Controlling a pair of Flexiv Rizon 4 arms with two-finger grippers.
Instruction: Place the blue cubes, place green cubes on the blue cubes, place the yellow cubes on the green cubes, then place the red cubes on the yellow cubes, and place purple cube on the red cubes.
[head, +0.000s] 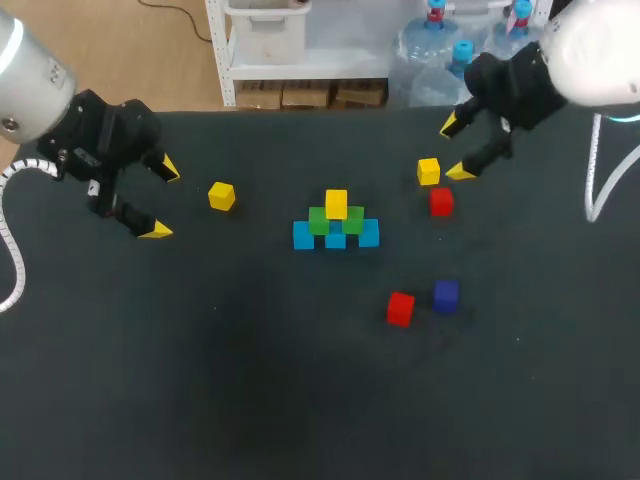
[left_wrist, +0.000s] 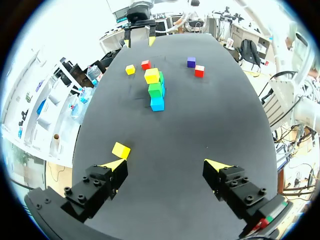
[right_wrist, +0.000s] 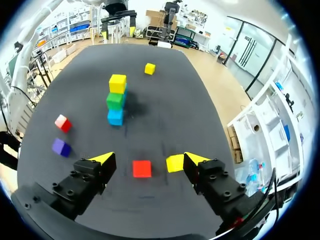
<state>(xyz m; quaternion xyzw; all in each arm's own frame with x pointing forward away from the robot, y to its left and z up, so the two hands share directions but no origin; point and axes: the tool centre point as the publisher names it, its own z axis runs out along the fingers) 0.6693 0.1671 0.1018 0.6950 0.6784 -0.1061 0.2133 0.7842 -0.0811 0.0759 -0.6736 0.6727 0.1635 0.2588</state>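
Two wide-open, empty grippers here. Yellow cube (head: 428, 171) right of the stack (head: 335, 222) sits just by my right gripper (head: 454, 148), way closer than my left gripper (head: 163, 200).

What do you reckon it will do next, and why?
Probably the right gripper, which is open, drops onto the loose yellow cube just beside it. The stack has only one stacked yellow cube on its green cubes, and the red cubes come after the yellows.
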